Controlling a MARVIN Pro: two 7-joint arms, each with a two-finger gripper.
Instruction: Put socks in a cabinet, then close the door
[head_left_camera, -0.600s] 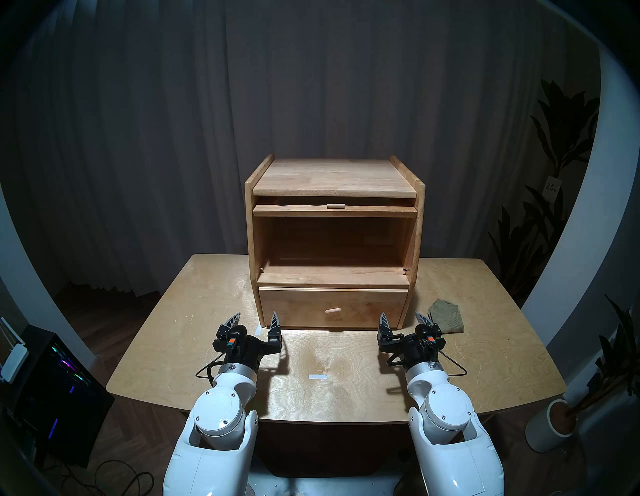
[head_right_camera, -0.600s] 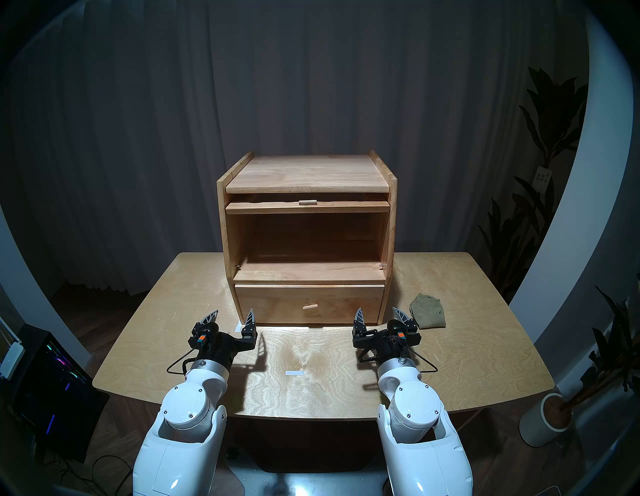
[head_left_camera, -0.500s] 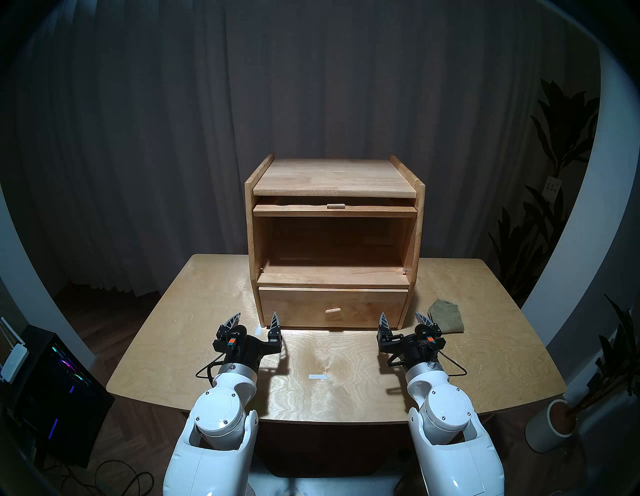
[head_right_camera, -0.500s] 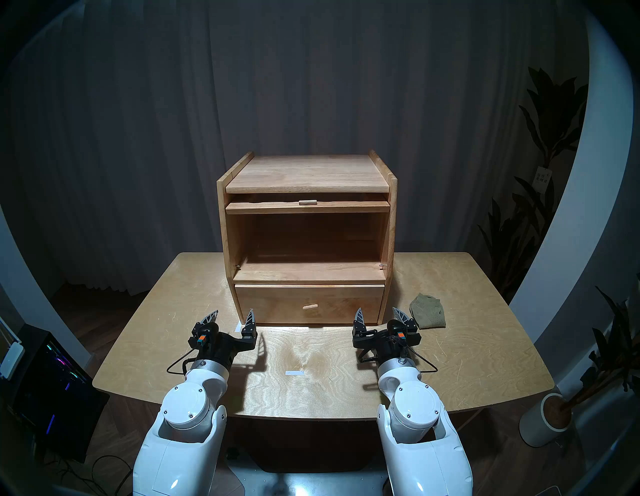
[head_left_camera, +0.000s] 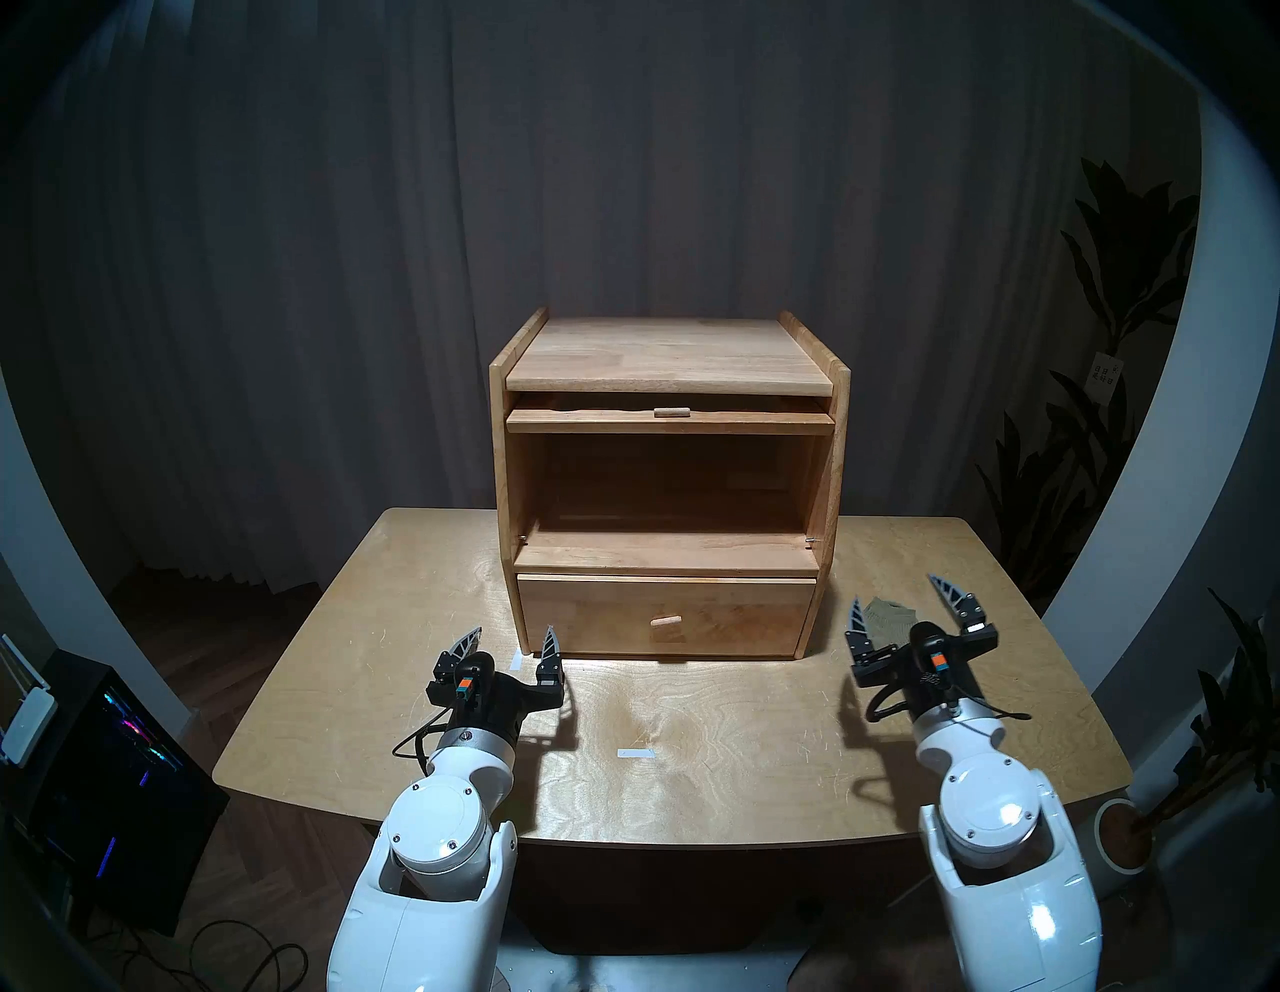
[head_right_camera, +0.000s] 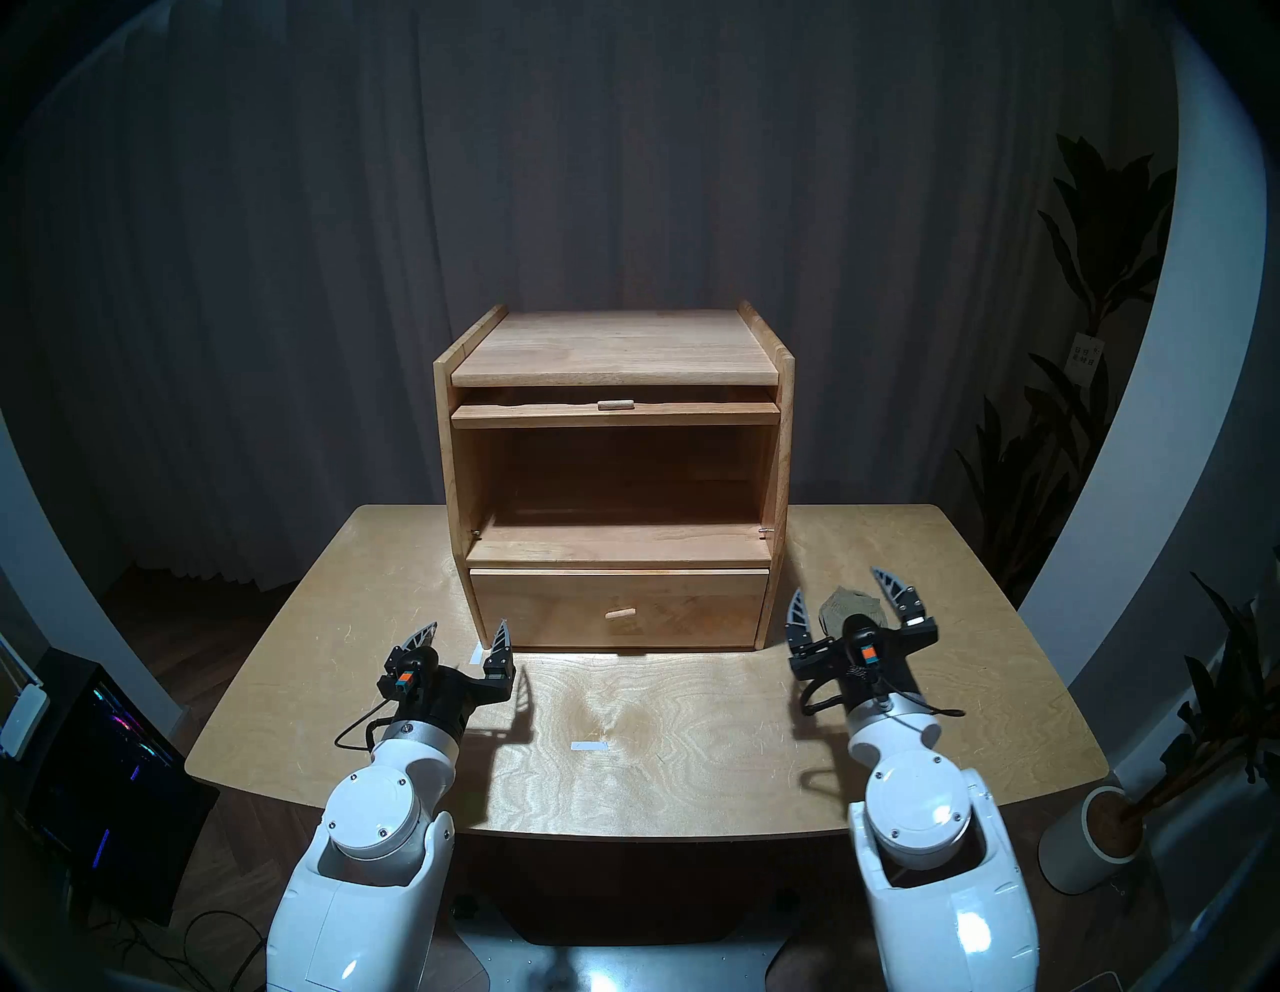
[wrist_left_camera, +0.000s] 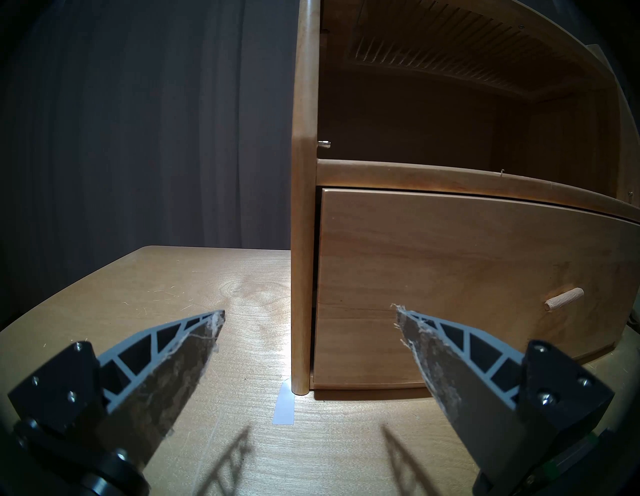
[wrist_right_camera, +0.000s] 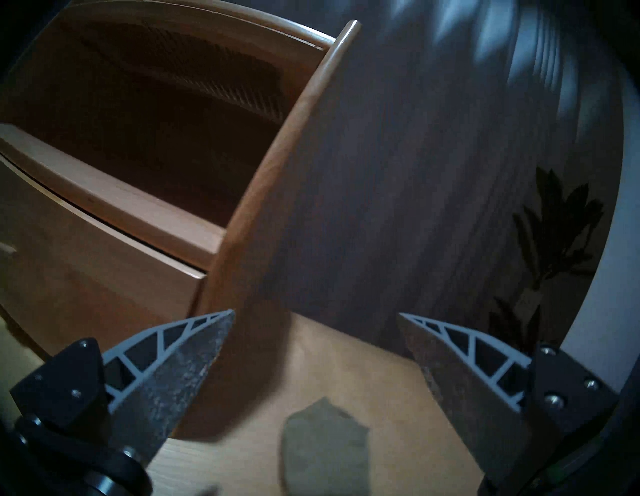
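Looking across your scene from the left, you have a dark computer tower (head_left_camera: 111, 783) with coloured lights on the floor beside the plywood table (head_left_camera: 665, 796). Your left gripper (head_left_camera: 511, 639) hangs just above the tabletop near the cabinet's front left corner, its jaws spread wide with nothing between them; your left wrist view shows a strip of white tape (wrist_left_camera: 284, 405) on the table at the foot of that corner post. A second white tape strip (head_left_camera: 635, 753) lies near the table's middle.

Straight ahead you see the wooden cabinet (head_left_camera: 668, 353) standing on the table. Its upper compartment is open, and the door (head_left_camera: 668, 420) sits lifted flat and slid in under the top board, peg handle (head_left_camera: 670, 412) facing you; from the left wrist you can see the door's dark ribbed window (wrist_left_camera: 450, 41) overhead inside. Below it the drawer (head_left_camera: 665, 613) is closed, with its own peg (head_left_camera: 665, 621) sticking out.

To the right, your right gripper (head_left_camera: 900, 603) hovers over the table, jaws spread wide and holding nothing. The olive-green socks (head_left_camera: 890, 616) lie on the table just right of the cabinet's front corner, showing between the two fingers in the head views and below them in the blurred right wrist view (wrist_right_camera: 323, 450). Further right, a potted plant (head_left_camera: 1122, 838) stands on the floor.
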